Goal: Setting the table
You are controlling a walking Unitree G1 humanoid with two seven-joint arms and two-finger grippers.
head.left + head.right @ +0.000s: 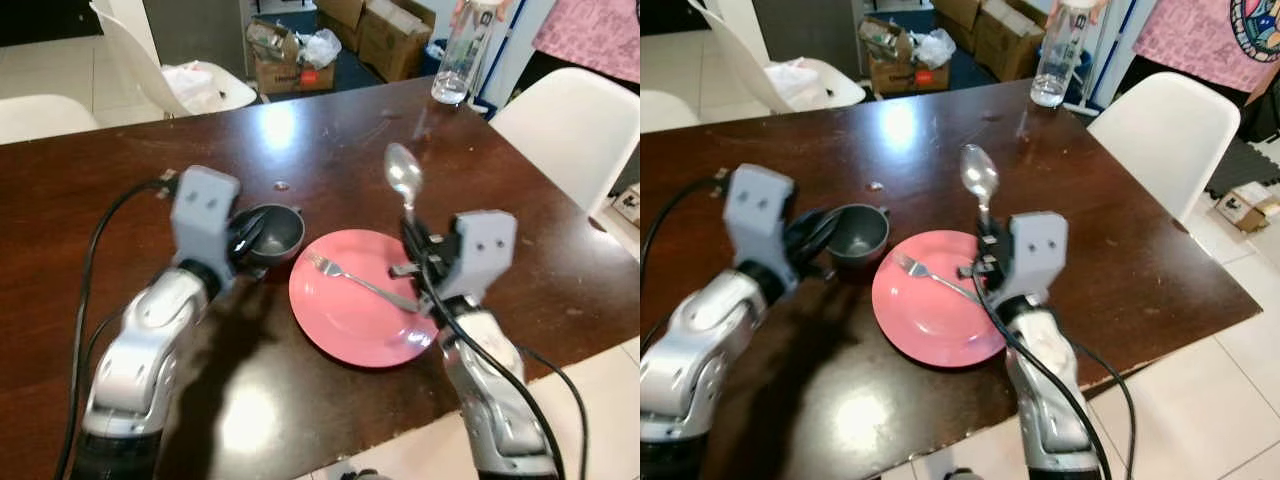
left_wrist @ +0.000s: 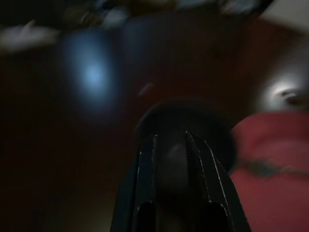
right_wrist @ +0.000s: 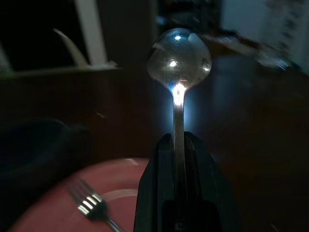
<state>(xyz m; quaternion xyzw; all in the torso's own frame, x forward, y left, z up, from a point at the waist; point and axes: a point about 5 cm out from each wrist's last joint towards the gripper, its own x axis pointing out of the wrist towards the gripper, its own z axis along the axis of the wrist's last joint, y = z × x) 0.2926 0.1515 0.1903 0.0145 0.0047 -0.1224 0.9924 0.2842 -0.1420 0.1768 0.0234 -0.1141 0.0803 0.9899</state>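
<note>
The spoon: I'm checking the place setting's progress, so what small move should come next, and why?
Probably lower the spoon toward the pink plate. The right gripper holds it upright by the handle above the plate's edge, where the fork already lies. The left gripper is at the dark bowl.

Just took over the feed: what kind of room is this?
Probably a home dining area: a dark wooden table with white chairs around it, set with a pink plate, and cardboard boxes behind.
</note>
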